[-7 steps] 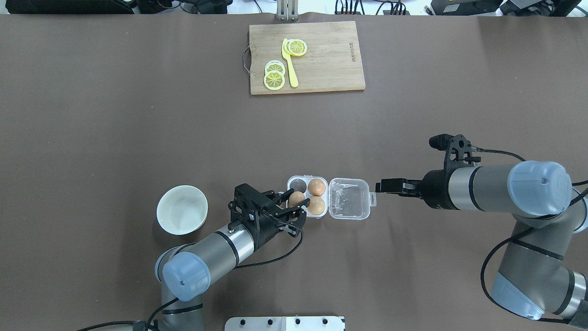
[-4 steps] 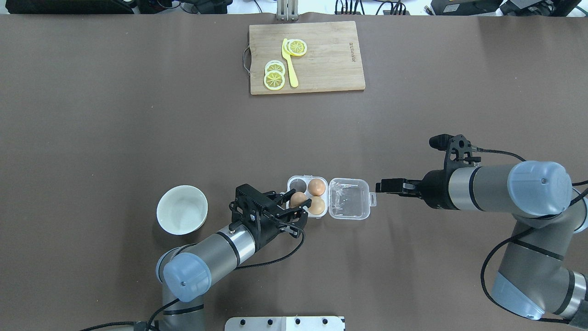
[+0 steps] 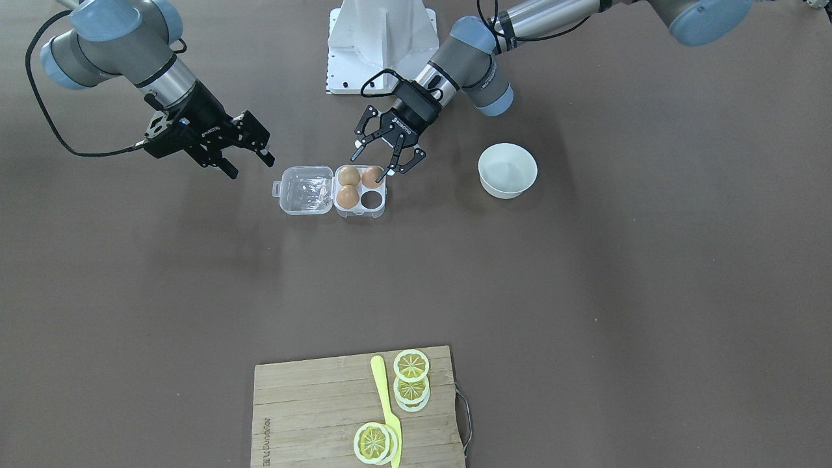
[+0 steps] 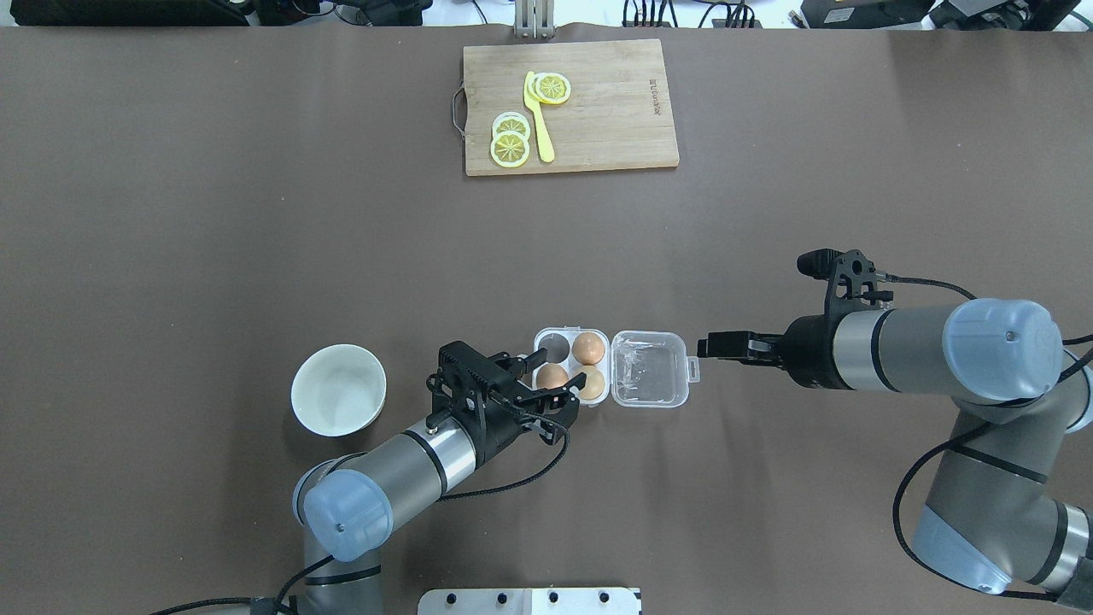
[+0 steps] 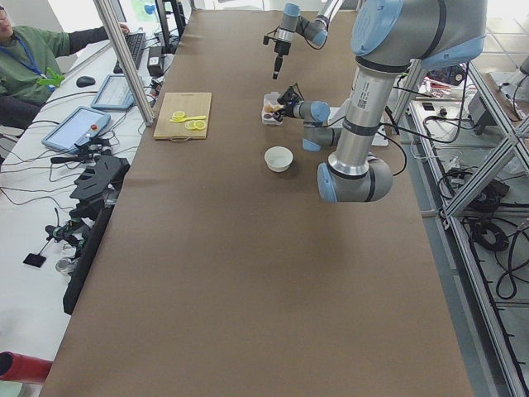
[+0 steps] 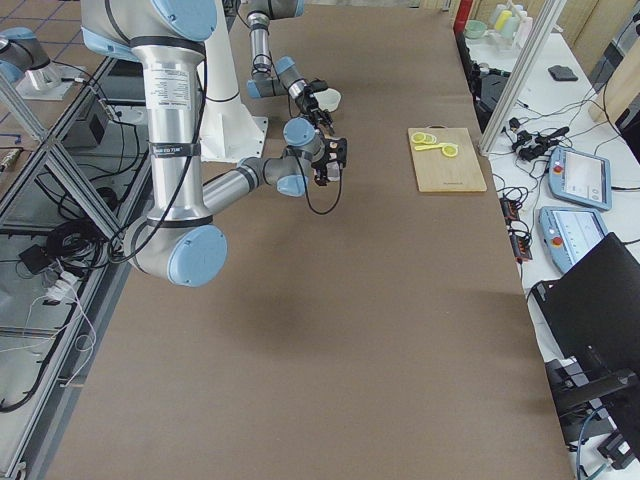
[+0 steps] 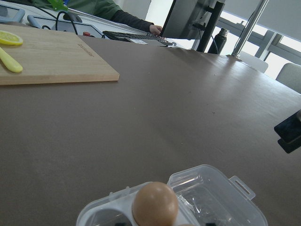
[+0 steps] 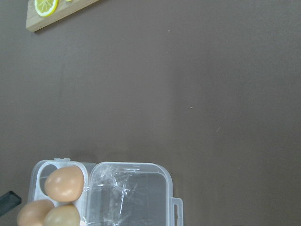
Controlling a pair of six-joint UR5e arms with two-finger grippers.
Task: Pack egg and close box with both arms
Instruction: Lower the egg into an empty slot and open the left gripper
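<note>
The clear box (image 4: 570, 401) lies with its lid (image 4: 651, 369) folded flat to the right. Three light-brown eggs sit in its cups: the far right one (image 4: 587, 348), the near left one (image 4: 552, 374) and the near right one (image 4: 589, 383). The far left cup (image 4: 553, 345) is empty. My left gripper (image 4: 549, 386) is open, its fingers on either side of the near left egg (image 3: 372, 175), not clamped. My right gripper (image 4: 702, 346) hovers just right of the lid tab (image 4: 692, 370), and the front view shows it open (image 3: 250, 168). The lid also shows in the right wrist view (image 8: 129, 197).
A white bowl (image 4: 338, 390) stands left of the box, beside my left arm. A wooden cutting board (image 4: 615, 120) with lemon slices (image 4: 510, 141) and a yellow knife (image 4: 538, 124) lies at the table's far edge. The white stand (image 3: 380, 39) is in front of the box.
My left gripper has stayed almost in place at the box's near side. The right arm, the eggs and the lid have not moved.
</note>
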